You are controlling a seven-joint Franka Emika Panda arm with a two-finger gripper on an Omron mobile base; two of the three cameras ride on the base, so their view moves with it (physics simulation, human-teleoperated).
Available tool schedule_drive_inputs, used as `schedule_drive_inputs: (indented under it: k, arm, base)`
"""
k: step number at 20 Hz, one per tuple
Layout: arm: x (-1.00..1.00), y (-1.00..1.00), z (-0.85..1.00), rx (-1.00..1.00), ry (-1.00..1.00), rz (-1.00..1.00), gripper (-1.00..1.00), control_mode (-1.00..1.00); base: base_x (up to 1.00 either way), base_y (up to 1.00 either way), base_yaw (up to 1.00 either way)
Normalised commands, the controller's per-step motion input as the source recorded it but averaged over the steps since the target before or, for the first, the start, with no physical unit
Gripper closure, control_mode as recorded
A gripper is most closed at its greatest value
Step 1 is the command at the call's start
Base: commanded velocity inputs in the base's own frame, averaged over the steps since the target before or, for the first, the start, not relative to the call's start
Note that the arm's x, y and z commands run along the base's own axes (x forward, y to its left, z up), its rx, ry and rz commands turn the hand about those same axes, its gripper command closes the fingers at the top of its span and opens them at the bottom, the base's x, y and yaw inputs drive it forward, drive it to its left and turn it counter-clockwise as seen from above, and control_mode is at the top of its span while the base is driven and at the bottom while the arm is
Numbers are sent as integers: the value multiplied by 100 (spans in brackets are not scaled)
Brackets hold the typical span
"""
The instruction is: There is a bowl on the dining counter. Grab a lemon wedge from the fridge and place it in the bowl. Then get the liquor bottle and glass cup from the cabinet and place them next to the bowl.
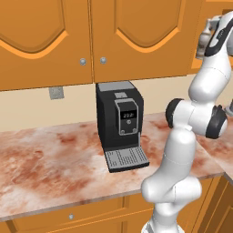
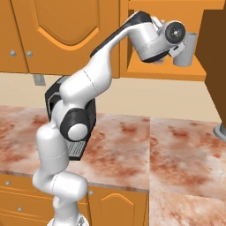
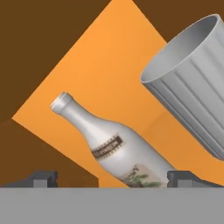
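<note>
The cabinet [image 2: 164, 70] stands open, and my arm reaches up into it. On its orange shelf stand the liquor bottle [image 3: 114, 146], grey-clear with a pale label, and the ribbed grey glass cup [image 3: 192, 87] beside it. The hand view is rolled, so both look tilted. My gripper [image 3: 113, 178] is open and holds nothing. Its fingertips [image 3: 41, 177] stand wide on either side of the bottle's lower body, just short of it. From the right base view the gripper [image 2: 175, 49] is at the shelf, close beside the glass cup [image 2: 187, 50]. The bowl, lemon wedge, fridge and dining counter are out of view.
A black coffee machine [image 1: 120, 125] stands on the marbled kitchen counter [image 1: 45, 154] below the cabinets. Closed orange cabinet doors [image 1: 136, 36] hang to the left of the open one. Its dark brown open door [image 2: 215, 53] juts out on the right. A grey object [image 2: 220, 130] sits at the counter's right edge.
</note>
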Motion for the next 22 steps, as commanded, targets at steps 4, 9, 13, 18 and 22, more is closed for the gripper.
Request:
schedule_drive_inputs:
  k: [4,9,13,18,22]
  arm:
    - [2,0,-8,-1,-10,3,-100,-100]
    - [0,3,-1,-3,-9,2,-100,-100]
    - [0,17,-6,-6,-7,1,-100,-100]
    - [0,14,-7,-8,-3,0,-100,-100]
    - [5,13,-4,-8,-1,0,-100,-100]
  base:
    - [0,0,0]
    - [0,0,0]
    - [0,0,0]
    - [0,0,0]
    - [0,0,0]
